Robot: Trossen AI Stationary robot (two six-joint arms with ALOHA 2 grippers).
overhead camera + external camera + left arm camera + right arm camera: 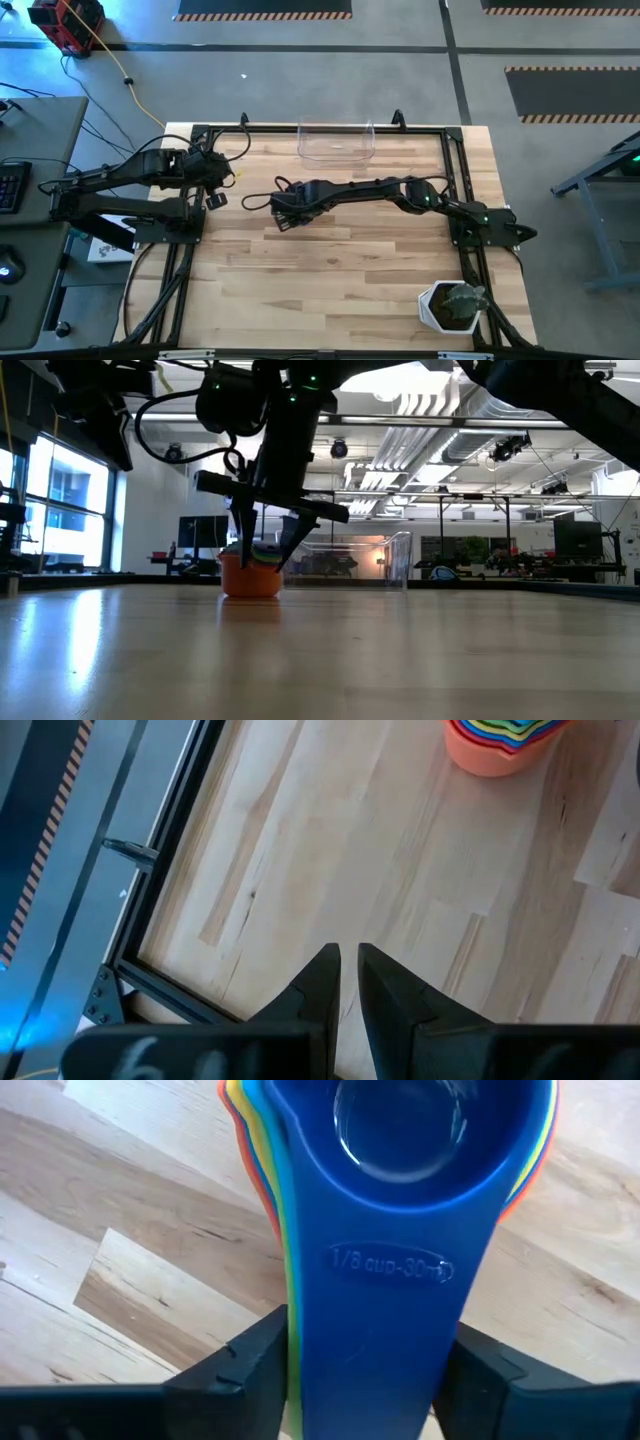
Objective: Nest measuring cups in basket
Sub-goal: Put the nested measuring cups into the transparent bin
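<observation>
On the table (330, 280) near its middle, the measuring cups (251, 565) already sit nested in one stack, orange outermost and blue on top, so what seems left is carrying the stack to the basket (336, 141), which stands well apart at the far edge with nothing visible in it. Straddling the stacked handles, the right tool (265, 540) has its fingers apart on either side, not visibly clamped, while the left tool (345, 985) waits at the table's left edge, fingers nearly together and holding nothing.
</observation>
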